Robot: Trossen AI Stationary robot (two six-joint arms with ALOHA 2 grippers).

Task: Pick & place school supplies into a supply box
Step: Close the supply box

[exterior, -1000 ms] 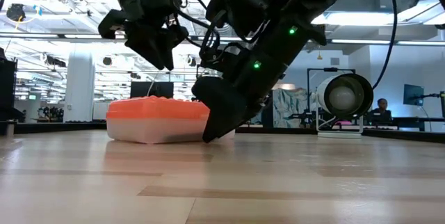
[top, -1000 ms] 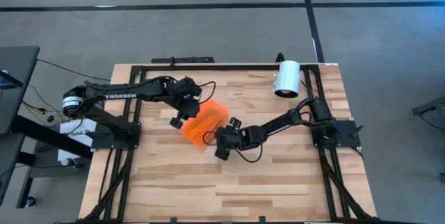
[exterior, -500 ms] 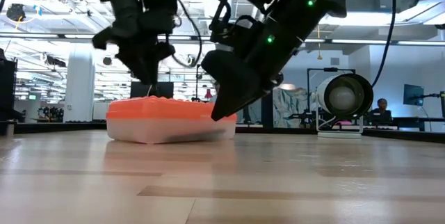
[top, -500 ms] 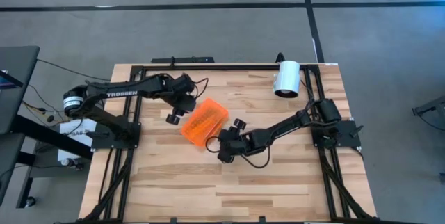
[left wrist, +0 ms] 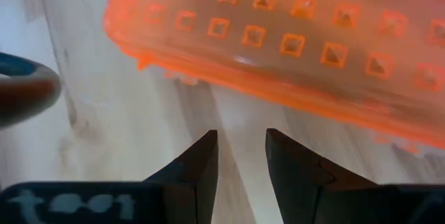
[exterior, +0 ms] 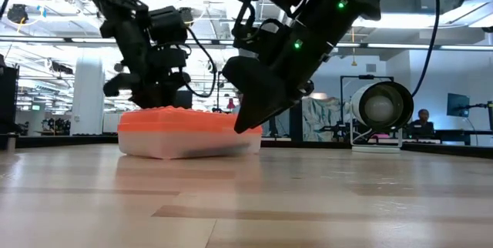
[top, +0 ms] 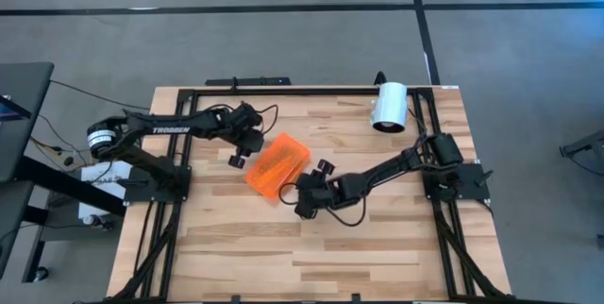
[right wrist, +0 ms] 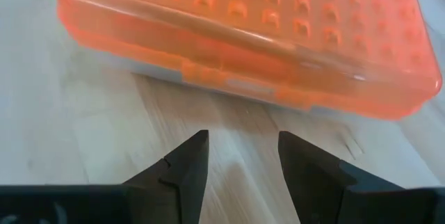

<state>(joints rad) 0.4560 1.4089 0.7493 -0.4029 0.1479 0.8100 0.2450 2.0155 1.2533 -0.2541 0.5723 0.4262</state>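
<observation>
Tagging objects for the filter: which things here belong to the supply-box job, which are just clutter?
Job:
- supply box, orange lid shut
- left gripper, empty, beside it
- right gripper, empty, beside it

Clutter:
- white cylinder, on its side at the table's far edge

Supply box hemmed: left gripper one side, right gripper the other. White cylinder blocks far right corner. Near surface open.

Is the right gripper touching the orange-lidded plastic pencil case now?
Apart. In the right wrist view, bare wooden table shows between the right gripper and the pencil case; its open fingers hold nothing.
</observation>
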